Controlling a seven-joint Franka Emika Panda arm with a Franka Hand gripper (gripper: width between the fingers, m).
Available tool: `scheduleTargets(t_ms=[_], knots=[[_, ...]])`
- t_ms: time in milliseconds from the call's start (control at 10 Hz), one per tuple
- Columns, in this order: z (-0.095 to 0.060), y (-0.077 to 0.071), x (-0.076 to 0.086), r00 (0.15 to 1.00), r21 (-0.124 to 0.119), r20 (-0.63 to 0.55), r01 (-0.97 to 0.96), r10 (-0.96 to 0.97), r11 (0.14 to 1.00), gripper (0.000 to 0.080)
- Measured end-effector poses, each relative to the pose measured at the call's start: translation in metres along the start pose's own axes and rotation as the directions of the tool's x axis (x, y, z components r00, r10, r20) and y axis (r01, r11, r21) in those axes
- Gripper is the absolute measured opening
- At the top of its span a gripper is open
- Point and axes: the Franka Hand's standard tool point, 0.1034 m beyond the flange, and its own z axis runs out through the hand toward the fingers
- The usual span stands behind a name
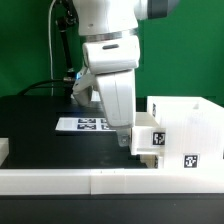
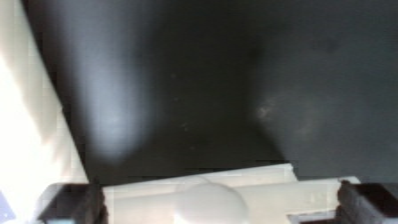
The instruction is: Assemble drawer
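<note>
The drawer's white housing (image 1: 188, 125) stands at the exterior view's right, open at the top, with black-and-white tags on its front. A small white tray (image 1: 150, 140) with a tag sits against its left front. My gripper (image 1: 125, 143) hangs straight down at that tray's left end. In the wrist view a white piece (image 2: 151, 195) with a rounded knob (image 2: 205, 203) lies between my dark fingers (image 2: 64, 205). The gripper (image 2: 214, 198) is open, the jaws standing wide on either side of the piece.
A long low white rail (image 1: 90, 180) runs along the front of the black table. The marker board (image 1: 85, 125) lies behind the gripper. A white block (image 1: 4, 148) shows at the left edge. A pale white edge (image 2: 27, 110) borders the wrist view.
</note>
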Motion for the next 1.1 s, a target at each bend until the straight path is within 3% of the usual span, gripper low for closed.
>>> scheduleTargets(t_ms=[100,300,500,800,1100], knots=[[0.0006,-0.0016,-0.0022,0.999,-0.03,0.005,-0.04,0.04,0.999,0.0649],[0.0017,-0.0034,-0.0026,0.999,-0.023,0.005,-0.039,0.039,0.999,0.0649],[-0.0008,-0.0017,0.0007,1.0,-0.033,0.017,-0.023,0.023,0.999,0.0649],[-0.0022,-0.0019,0.0028,0.999,-0.021,0.048,0.004,-0.003,1.0,0.0649],[0.0026,-0.0029,0.0034,0.998,-0.047,0.066,0.008,-0.005,0.999,0.0649]])
